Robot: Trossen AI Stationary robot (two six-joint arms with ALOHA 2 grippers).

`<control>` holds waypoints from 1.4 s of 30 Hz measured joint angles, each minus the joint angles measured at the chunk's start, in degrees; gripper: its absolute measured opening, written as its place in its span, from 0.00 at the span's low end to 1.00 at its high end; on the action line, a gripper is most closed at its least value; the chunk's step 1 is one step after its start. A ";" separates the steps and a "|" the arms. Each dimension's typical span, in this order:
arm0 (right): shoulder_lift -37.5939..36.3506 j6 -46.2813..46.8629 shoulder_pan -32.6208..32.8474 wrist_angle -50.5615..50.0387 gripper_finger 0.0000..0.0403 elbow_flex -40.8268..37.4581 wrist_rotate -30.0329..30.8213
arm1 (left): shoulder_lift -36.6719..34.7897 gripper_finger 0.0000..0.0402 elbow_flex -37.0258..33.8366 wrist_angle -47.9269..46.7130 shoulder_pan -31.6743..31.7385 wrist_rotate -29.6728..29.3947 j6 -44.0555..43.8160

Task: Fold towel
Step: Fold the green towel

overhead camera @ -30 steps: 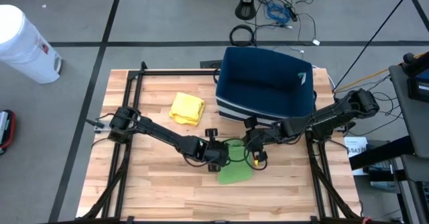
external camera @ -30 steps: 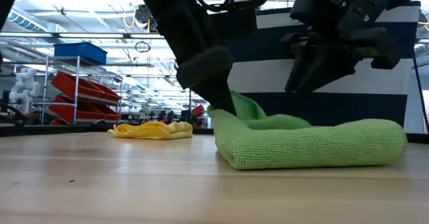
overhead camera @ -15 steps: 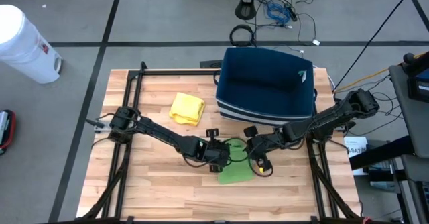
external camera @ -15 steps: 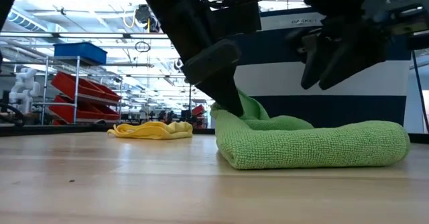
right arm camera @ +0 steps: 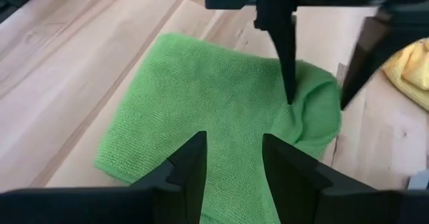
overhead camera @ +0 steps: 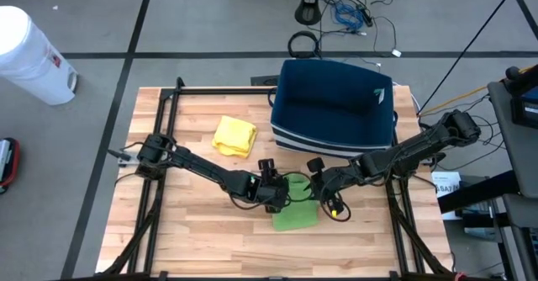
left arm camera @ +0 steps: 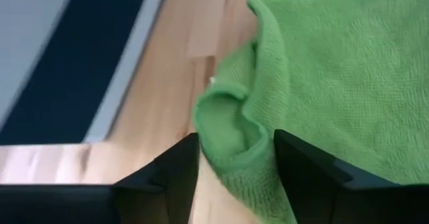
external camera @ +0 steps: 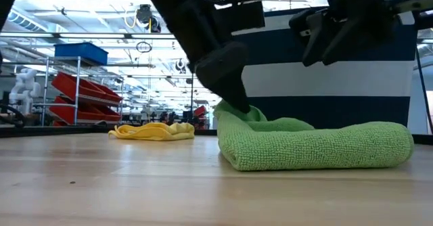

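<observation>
wooden slatted tabletop (overhead camera: 193,239): folded green microfibre towel (overhead camera: 294,212) near front centre. left gripper (left arm camera: 231,158) at towel's raised corner, fingers spread around bunched fold. right gripper (right arm camera: 231,153) open, empty, hovering above towel's right side, farther from that corner.

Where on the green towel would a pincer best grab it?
Probably the bunched corner of the green towel, from above. That corner stands up in a raised loop, so fingers can close around it, as the left pincer straddles it now. The rest lies flat on the table.
</observation>
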 joint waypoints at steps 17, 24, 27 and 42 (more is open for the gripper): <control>-2.25 0.98 3.93 -5.75 0.33 0.07 3.64 | -2.89 0.53 1.24 0.08 0.00 -10.65 4.48; -6.34 3.96 5.41 -9.34 0.33 0.07 4.65 | -2.89 0.53 1.24 0.22 0.00 -10.63 4.62; -8.06 6.03 6.85 -11.51 0.33 0.07 4.41 | -2.89 0.53 1.24 0.26 -0.27 -7.77 4.59; -16.16 14.80 16.91 -18.68 0.33 0.07 11.73 | -2.89 0.53 1.24 3.72 -5.20 0.30 3.05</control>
